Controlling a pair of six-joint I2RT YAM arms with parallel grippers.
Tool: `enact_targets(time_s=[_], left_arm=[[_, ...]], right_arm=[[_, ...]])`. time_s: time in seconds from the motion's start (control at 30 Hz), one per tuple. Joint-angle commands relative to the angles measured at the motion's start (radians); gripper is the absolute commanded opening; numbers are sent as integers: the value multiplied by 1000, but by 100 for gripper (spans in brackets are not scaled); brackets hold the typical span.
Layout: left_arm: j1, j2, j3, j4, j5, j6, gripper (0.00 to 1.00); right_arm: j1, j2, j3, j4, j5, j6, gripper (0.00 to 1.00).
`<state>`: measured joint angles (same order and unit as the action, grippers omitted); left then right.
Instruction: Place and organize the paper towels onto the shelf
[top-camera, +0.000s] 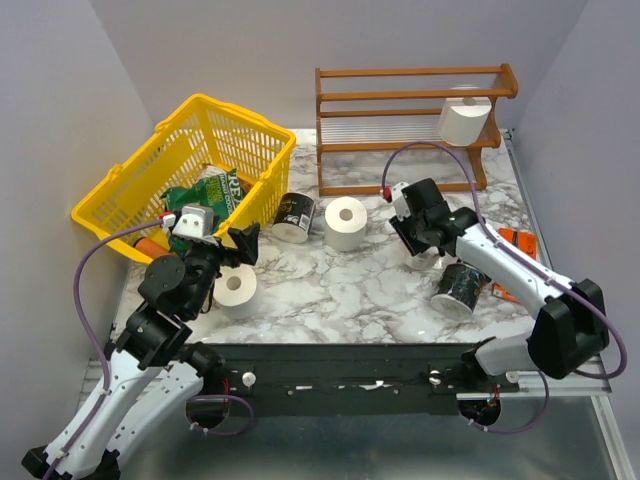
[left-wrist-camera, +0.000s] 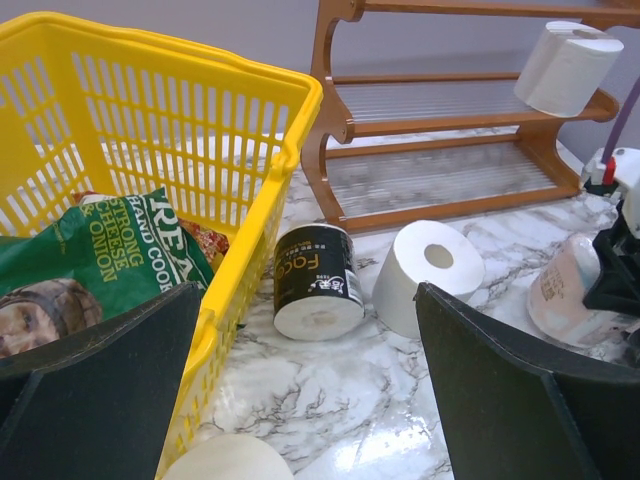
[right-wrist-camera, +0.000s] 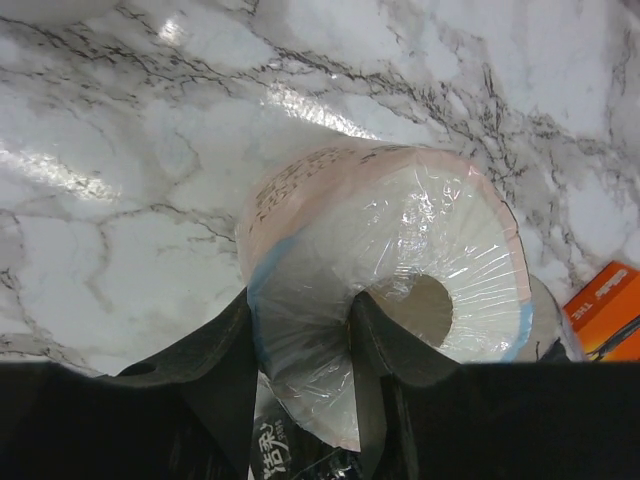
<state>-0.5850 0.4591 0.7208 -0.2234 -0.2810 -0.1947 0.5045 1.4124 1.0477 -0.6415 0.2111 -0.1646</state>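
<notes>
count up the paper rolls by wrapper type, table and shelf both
plain white rolls: 3
black-wrapped rolls: 2
clear-wrapped roll: 1
total: 6

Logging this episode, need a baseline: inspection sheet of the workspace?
Surface: marble-pattern table, no spills seen.
Job's things: shelved roll at right end of shelf; two bare rolls on table; wrapped roll in right gripper.
Clutter: yellow basket holding snack bags; two black-wrapped rolls; orange packet.
Grippers: left gripper open, empty; right shut on wrapped roll.
Cables: purple cables loop off both arms, no snag visible.
Surroundings: plain grey walls; nothing else seen.
</notes>
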Motion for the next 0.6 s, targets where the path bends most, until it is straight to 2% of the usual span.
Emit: enact_targets(time_s=[0.0,0.3,0.57], left_arm=[[-6,-5,-14,10,-30,3,99],[-6,-14,-15,10,-40,5,99],[-6,-17,-15,9,-32,3,99]], right_arm=[[-1,-101,83,-30,-114,-203,41],[-1,-47,484,-149,-55,-427,42],[-12,94,740,-18,10,-651,41]])
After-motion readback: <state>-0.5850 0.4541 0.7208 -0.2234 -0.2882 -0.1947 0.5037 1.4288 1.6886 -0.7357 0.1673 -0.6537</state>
